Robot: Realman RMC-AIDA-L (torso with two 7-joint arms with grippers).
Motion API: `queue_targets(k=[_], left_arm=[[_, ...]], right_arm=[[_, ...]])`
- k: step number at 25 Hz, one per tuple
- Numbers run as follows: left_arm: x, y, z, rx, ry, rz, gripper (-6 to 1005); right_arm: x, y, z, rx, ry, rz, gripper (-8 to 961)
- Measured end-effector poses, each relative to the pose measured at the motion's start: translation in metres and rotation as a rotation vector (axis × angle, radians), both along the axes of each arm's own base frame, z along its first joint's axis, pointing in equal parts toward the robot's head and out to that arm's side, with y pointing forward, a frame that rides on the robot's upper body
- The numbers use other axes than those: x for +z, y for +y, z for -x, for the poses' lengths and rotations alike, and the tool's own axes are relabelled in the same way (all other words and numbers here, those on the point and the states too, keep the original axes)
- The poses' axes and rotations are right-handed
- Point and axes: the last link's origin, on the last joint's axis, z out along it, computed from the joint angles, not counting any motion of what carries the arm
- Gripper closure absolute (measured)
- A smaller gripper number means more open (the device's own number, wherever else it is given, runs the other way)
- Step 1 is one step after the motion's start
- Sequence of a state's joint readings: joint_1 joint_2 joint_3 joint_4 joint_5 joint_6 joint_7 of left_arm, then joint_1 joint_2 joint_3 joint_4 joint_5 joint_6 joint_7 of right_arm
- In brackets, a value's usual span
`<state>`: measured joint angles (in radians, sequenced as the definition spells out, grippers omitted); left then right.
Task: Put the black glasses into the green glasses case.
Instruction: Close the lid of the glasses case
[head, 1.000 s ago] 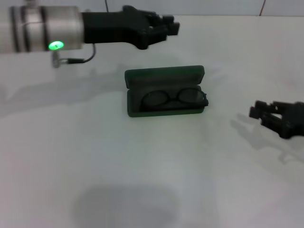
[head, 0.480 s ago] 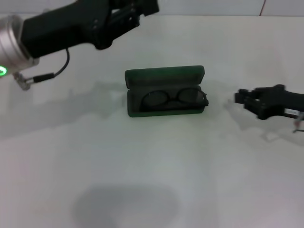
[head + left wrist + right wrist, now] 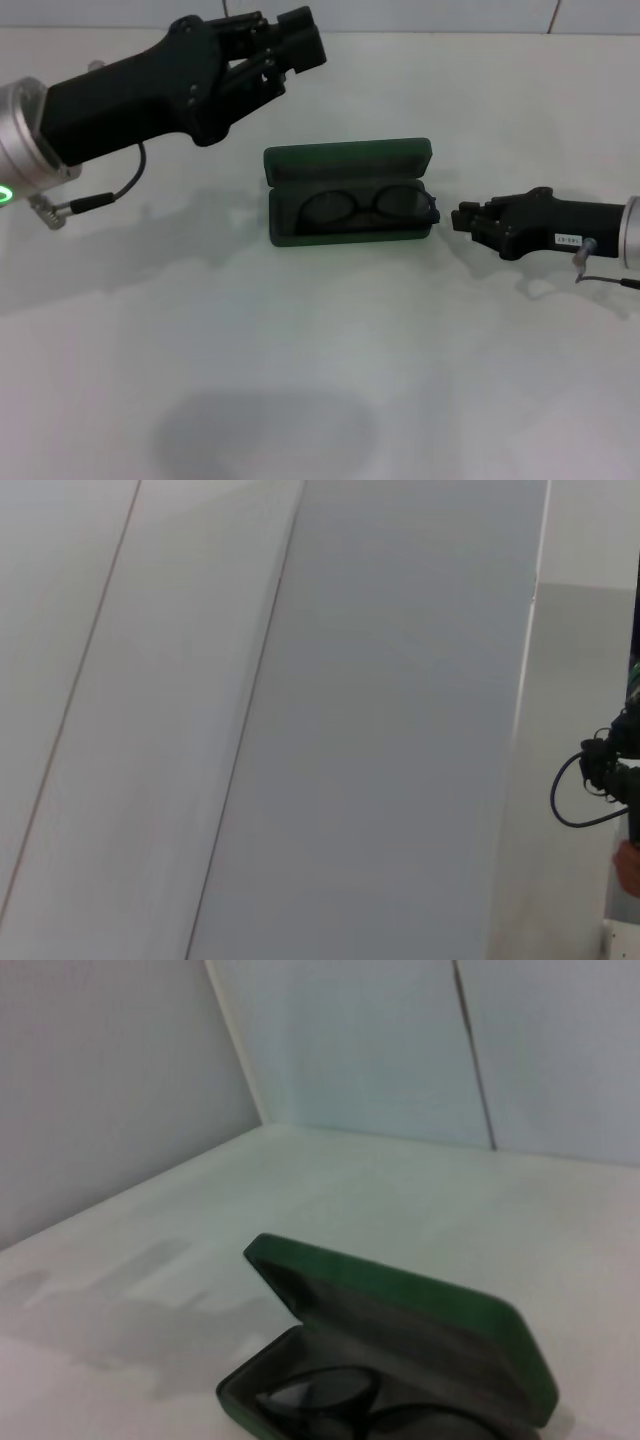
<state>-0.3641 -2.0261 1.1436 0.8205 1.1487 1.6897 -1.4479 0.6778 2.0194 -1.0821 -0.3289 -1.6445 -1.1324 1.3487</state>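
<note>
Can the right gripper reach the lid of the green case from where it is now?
Probably yes. The right gripper sits low beside the green glasses case, with only bare table between them. The lid stands open. The left gripper is raised behind, apart from it.

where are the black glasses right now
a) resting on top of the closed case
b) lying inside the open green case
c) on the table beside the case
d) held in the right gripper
b: the black glasses lie inside the green glasses case, whose lid stands open; the right gripper is beside the case, apart from it.
</note>
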Motion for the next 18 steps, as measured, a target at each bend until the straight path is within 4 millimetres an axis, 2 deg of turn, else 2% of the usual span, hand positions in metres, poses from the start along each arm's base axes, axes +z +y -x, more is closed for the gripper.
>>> queue_targets(k=[18], left_arm=[[0.001, -0.006, 0.008, 0.01, -0.036, -0.021, 778]], right_arm=[[-0.017, 0.013, 0.015, 0.0, -0.074, 0.038, 831]])
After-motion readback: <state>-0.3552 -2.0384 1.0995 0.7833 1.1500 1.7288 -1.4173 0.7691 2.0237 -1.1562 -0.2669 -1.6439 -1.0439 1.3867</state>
